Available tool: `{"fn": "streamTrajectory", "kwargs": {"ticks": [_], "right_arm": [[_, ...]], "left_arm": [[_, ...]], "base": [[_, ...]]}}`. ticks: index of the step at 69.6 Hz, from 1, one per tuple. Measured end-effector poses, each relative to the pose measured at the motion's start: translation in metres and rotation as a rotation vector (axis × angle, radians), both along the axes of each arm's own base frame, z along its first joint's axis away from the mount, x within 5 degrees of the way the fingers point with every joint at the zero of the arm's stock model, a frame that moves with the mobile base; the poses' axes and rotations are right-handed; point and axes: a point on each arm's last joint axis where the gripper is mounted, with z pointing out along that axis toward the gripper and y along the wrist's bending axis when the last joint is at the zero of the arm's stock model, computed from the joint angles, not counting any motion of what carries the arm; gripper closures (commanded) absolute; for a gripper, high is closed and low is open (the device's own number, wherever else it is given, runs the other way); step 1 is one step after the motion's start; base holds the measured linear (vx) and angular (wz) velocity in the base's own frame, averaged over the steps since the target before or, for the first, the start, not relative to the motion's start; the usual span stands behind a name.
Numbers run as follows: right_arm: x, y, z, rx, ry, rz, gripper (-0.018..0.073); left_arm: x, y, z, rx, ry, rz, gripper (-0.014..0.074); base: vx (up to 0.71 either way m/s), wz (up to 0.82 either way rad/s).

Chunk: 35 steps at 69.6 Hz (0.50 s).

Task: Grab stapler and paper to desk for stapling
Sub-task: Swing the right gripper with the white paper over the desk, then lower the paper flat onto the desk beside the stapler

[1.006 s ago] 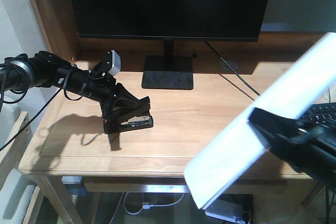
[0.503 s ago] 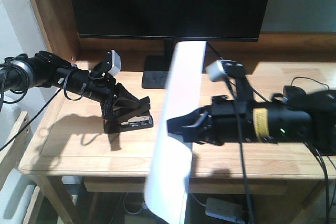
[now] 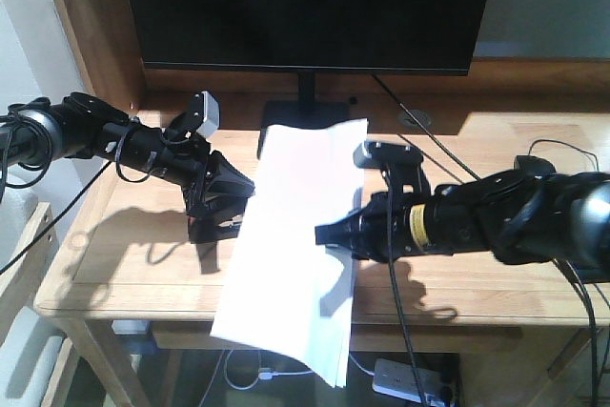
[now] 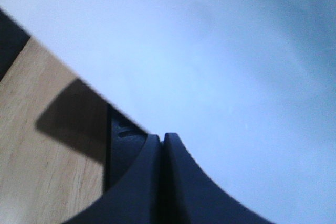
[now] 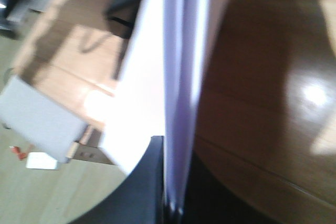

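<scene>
The right gripper (image 3: pixel 321 233) is pinching the light, floppy paper (image 3: pixel 286 274) mid-edge, its free end drooping past the desk's (image 3: pixel 124 264) front edge; left gripper (image 4: pixel 163 139) is sitting closed.

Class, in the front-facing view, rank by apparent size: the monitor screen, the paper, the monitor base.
1. monitor screen, though cropped.
2. paper, nearer the camera, so enlarged.
3. monitor base, partly hidden behind the paper.

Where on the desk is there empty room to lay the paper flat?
The biggest bare patch is the desk's front-left corner, in front of the stapler. Another lies back right, between the monitor stand and the right arm, though a cable crosses it. The middle is crowded: paper, stapler, left gripper and right gripper meet there.
</scene>
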Motion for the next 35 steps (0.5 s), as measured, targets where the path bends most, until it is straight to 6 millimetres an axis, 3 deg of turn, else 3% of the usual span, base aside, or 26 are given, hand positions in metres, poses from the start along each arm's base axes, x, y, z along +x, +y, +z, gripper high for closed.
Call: {"fn": "streamTrajectory", "kwargs": {"ticks": [14,35], "right_arm": [[0.007,-0.003,-0.032,-0.083,0.037,-0.017,0.0566],[0.016,-0.013,-0.034,-0.175,-0.028,-0.121,0.0563]], "left_arm": [[0.0,0.0,0.0,0.0,0.0,0.0,0.0603],[0.0,0.0,0.0,0.0,0.0,0.0,0.0603]], "base": [[0.0,0.0],[0.0,0.0]]}}
